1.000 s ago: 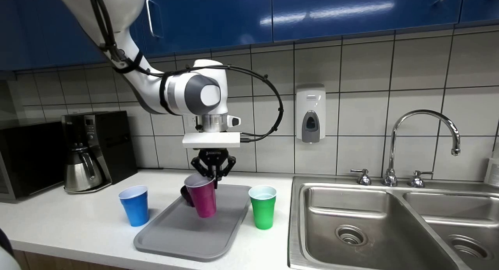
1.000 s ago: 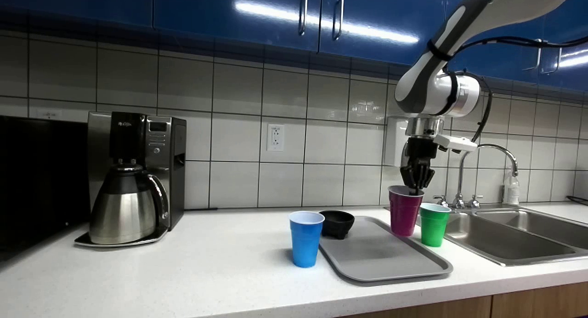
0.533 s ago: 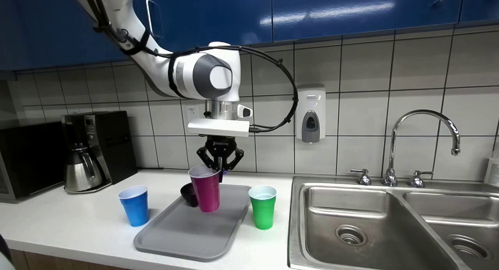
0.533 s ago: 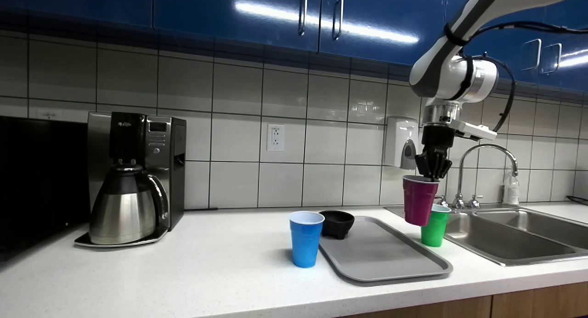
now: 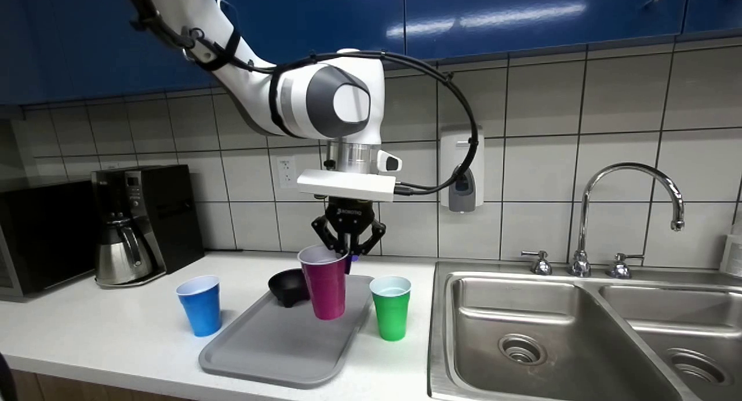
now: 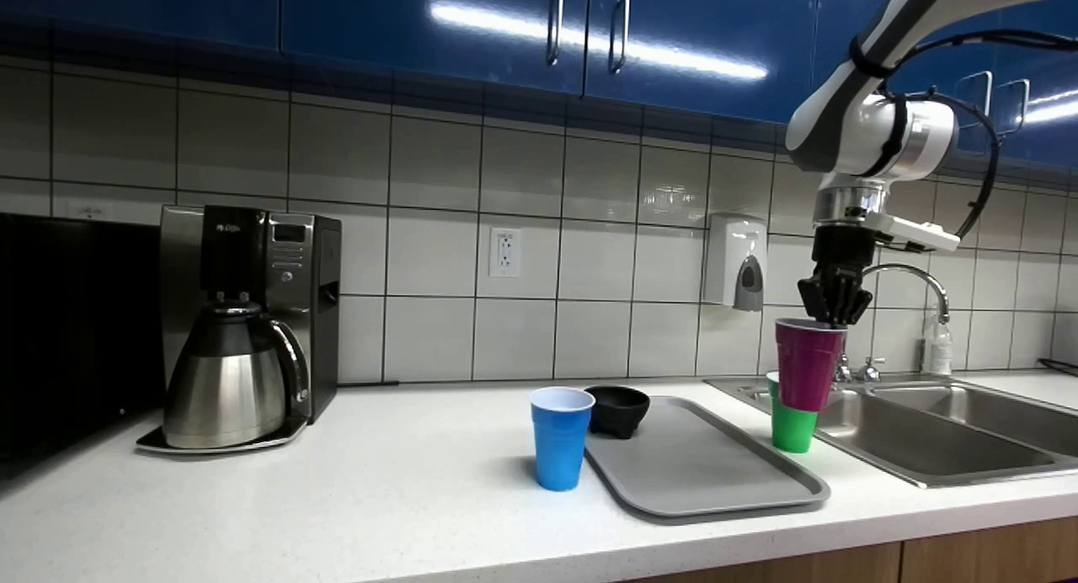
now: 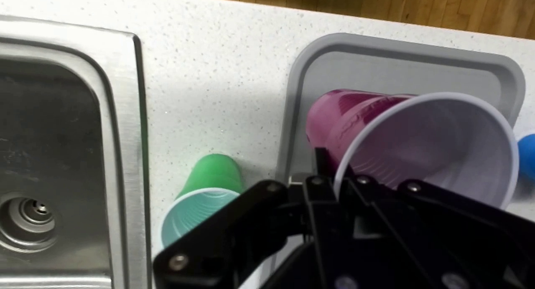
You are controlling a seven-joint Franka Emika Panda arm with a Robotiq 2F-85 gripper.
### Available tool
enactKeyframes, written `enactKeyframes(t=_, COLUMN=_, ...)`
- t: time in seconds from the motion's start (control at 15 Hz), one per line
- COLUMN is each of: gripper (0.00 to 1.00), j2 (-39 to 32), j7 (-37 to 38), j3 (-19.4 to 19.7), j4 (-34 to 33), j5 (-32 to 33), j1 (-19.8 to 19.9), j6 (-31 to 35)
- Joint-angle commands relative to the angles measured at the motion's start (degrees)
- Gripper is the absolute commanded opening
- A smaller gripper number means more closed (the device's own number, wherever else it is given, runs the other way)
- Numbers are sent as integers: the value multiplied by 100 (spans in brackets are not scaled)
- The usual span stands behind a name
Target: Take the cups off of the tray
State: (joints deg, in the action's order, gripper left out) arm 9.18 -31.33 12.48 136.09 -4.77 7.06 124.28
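I had the gripper [image 5: 348, 256] clamped on the pink cup [image 5: 326, 288] by its rim, holding it up above the tray [image 5: 278, 346]; the green cup [image 5: 391, 314] stood just beside the tray, between it and the sink [image 5: 439, 331]; I saw the black bowl [image 5: 288, 286] on the tray near the edge facing the blue cup [image 5: 201, 311], which stood off the tray on the counter [image 5: 93, 331]; well apart stood the coffee pot [image 6: 223, 398].

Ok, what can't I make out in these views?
Wrist view: the blue cup, cut off by the right edge; part of the green cup, hidden by the pincer.
In an exterior view: most of the green cup's rim, behind the pink cup.
In an exterior view: part of the black bowl, behind the pink cup.
In an exterior view: coffee maker button labels, too small.
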Motion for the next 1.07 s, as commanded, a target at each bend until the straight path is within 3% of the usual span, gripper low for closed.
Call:
enactKeyframes(t=0.0, gripper=1, j2=247, j7=244, j3=87, j4=212, j5=323, j1=206, j6=-111)
enactKeyframes(t=1.0, gripper=1, j2=-238, j7=361, j3=528, j4=587, j5=443, j1=639, j6=854)
